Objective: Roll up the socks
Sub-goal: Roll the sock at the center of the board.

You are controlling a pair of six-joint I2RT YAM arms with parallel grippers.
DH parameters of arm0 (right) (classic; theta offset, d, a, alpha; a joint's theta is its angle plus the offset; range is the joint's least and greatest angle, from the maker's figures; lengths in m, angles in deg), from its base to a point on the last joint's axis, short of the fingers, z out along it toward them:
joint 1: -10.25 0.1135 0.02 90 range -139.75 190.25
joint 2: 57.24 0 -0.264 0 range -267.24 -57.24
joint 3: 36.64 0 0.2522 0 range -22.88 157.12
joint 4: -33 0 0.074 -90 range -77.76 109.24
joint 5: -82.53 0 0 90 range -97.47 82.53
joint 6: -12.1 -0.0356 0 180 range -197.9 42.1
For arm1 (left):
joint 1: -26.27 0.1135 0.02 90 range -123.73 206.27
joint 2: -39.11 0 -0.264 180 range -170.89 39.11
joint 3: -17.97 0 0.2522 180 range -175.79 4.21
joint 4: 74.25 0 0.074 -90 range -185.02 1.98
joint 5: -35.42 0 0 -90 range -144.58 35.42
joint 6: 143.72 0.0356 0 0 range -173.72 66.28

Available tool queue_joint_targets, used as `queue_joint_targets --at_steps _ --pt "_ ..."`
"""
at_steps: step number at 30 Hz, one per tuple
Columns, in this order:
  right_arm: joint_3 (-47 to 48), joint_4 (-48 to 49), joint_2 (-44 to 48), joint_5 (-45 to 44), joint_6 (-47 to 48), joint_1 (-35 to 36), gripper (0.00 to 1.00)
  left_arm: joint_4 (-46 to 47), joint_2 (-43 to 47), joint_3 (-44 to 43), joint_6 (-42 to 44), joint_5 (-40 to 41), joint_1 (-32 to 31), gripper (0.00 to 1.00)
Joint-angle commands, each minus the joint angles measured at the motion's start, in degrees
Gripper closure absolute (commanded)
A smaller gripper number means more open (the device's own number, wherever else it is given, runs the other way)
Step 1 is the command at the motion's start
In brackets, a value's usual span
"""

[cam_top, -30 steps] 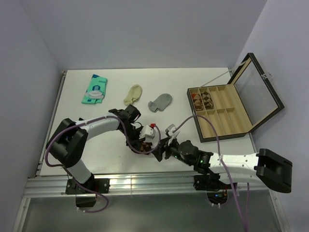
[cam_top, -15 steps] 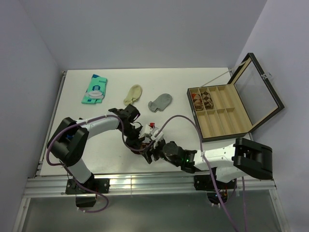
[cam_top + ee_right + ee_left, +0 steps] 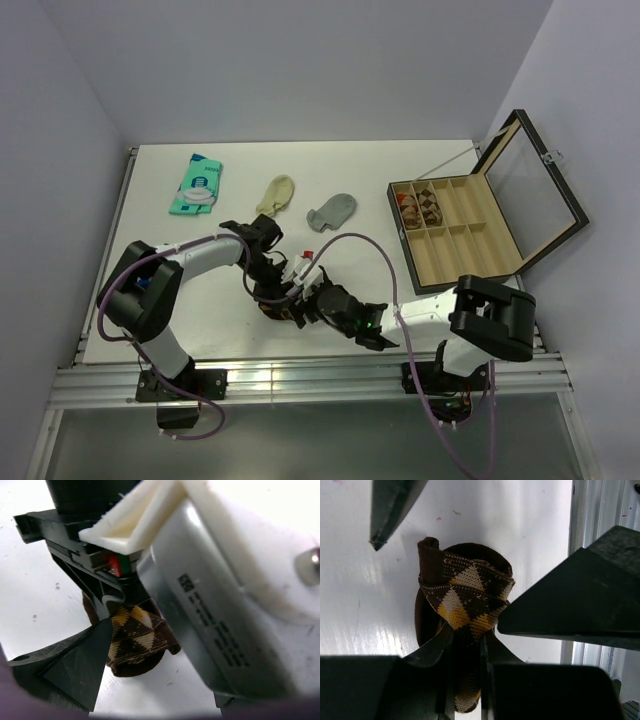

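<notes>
Swinging in from the right since a second ago, the right arm is now folding tightly at the elbow. The right gripper (image 3: 436,583) is crowding up against the left gripper (image 3: 466,645) near the front edge of the counter (image 3: 200,300).

The left gripper is pinching the lower end of the dark-brown argyle sock (image 3: 465,605), which is bunching into a loose roll and resting on the counter. The right gripper is standing spread, one finger on each side of that roll. In the left wrist view the nearer finger is lying just beside the fabric; whether it is touching is not clear.

Farther back, the cream sock (image 3: 276,193) and the grey sock (image 3: 332,211) are lying flat and the cream one is right beside the left arm. The teal-and-white packet (image 3: 196,184) is sitting to their left. The open compartment box (image 3: 470,235) is standing at the right.
</notes>
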Motion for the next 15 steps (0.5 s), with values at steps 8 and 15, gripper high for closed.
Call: queue_joint_targets --at_steps 8,15 --pt "-8.22 9.78 4.86 8.41 -6.99 -0.43 0.23 -0.47 -0.24 -1.09 3.99 -3.03 -3.05 1.00" --pt "-14.20 10.14 10.84 7.53 -9.29 -0.17 0.23 -0.56 -0.06 -2.23 3.46 -3.74 -2.97 1.00"
